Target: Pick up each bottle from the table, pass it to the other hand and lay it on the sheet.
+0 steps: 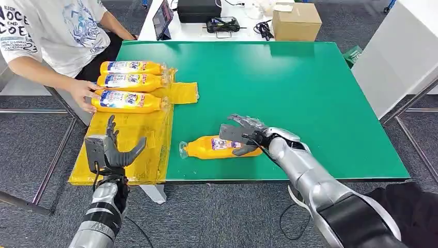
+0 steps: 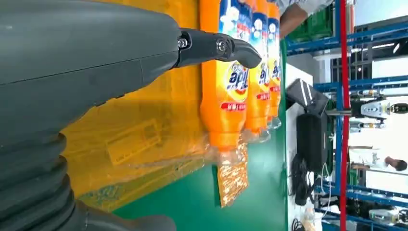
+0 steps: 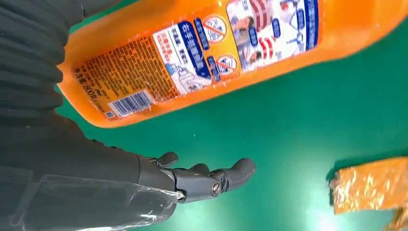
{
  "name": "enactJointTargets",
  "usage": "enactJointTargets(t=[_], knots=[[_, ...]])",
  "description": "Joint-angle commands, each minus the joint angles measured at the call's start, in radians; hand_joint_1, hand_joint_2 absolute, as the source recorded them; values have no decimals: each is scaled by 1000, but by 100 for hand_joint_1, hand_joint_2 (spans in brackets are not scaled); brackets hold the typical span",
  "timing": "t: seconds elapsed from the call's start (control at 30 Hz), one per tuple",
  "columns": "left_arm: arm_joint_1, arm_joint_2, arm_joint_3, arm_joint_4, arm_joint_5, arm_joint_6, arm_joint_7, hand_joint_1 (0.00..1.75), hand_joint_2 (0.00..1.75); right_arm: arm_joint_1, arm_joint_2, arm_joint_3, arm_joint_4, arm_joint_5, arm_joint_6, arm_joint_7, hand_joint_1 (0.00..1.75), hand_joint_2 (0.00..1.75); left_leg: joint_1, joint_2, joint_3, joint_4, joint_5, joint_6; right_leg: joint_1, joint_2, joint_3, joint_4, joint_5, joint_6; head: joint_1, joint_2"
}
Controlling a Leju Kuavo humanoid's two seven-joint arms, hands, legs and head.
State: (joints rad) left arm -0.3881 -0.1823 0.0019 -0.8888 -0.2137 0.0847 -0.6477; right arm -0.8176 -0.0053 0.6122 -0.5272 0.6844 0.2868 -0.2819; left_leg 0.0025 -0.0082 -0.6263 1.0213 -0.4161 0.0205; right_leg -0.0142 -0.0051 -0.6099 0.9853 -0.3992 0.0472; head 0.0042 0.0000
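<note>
An orange bottle (image 1: 217, 147) lies on its side on the green table (image 1: 289, 82) near the front edge, its clear cap pointing toward the yellow sheet (image 1: 129, 139). My right hand (image 1: 243, 134) hovers over the bottle's base end with fingers spread. In the right wrist view the fingers (image 3: 211, 178) stand apart from the bottle (image 3: 216, 53), with green mat between them. My left hand (image 1: 111, 150) is upright and empty over the front of the sheet. Three more orange bottles (image 1: 129, 82) lie side by side on the sheet's far part, also seen past my left hand (image 2: 86, 62) as bottles (image 2: 240, 86).
A person sits at the back left, one hand (image 1: 85, 93) touching the nearest of the three bottles. Behind the green table a white desk holds a cardboard box (image 1: 296, 20), a tablet (image 1: 162, 18) and cables (image 1: 263, 28). A loose yellow flap (image 1: 183, 93) lies beside the sheet.
</note>
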Motion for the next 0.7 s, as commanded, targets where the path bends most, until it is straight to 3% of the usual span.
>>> enactJointTargets(t=[0.03,0.27,0.7], knots=[[-56,-3,-29,100,8,-8,-2,0,175,-101,-18,132,97,10,40,14,0,175,0,0,3,0,-1,-1,0,-1,3,1,-2,-2,0,0],[-35,-6,-33,78,24,-12,5,0,175,-138,-36,267,111,41,63,80,0,175,0,0,1,0,-1,-1,0,0,1,0,-1,-1,0,0],[-44,-16,-51,101,25,-9,16,0,175,-60,21,379,150,66,31,120,0,175,0,0,3,-1,-1,-1,1,0,3,-1,-1,-1,0,0]])
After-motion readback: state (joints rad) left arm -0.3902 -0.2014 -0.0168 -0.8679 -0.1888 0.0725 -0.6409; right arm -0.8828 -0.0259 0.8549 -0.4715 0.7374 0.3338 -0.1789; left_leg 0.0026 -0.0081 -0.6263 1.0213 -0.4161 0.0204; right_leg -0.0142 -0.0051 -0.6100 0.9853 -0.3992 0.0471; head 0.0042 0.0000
